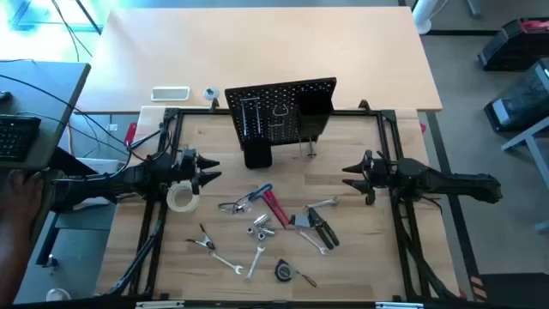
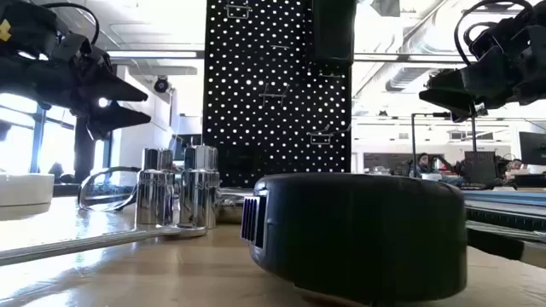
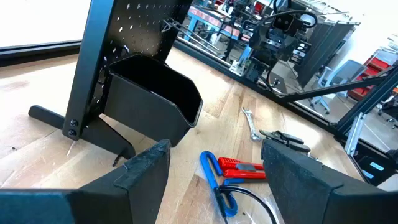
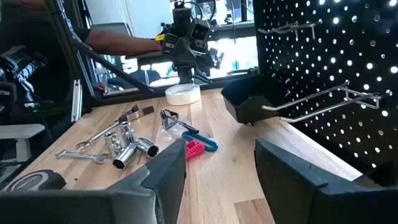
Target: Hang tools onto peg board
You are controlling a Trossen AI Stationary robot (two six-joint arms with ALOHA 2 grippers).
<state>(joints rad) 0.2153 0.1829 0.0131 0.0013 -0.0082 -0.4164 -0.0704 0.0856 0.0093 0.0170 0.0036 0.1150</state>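
high view: the peg board [image 1: 280, 112] is seen standing upright at the far middle of the wooden surface [image 1: 360, 249], with its black bin [image 1: 257, 154] at its foot on the left side. the tools [image 1: 274, 225] are scattered flat in front of it, none hung. the pale tape roll [image 1: 182, 198] lies just beside the left gripper [image 1: 206, 170], whose fingers are spread apart and empty. the right gripper [image 1: 347, 176] is held at the opposite side, well apart from the tools, its fingers also apart and empty.

low view: a dark round object, seemingly a tape measure [image 2: 358, 234], fills the foreground; chrome sockets [image 2: 179, 196] and clear glasses [image 2: 107, 188] are seen behind it, before the peg board.

left wrist view: the bin is shown mounted low on the board; a blue-handled tool [image 3: 214, 177], a red-handled tool [image 3: 242, 169] and a wrench [image 3: 250, 123] lie on the surface between the open fingers [image 3: 146, 171].

right wrist view: metal hooks [image 4: 323, 96] are seen projecting bare from the board; the tape roll, glasses and sockets lie beyond.
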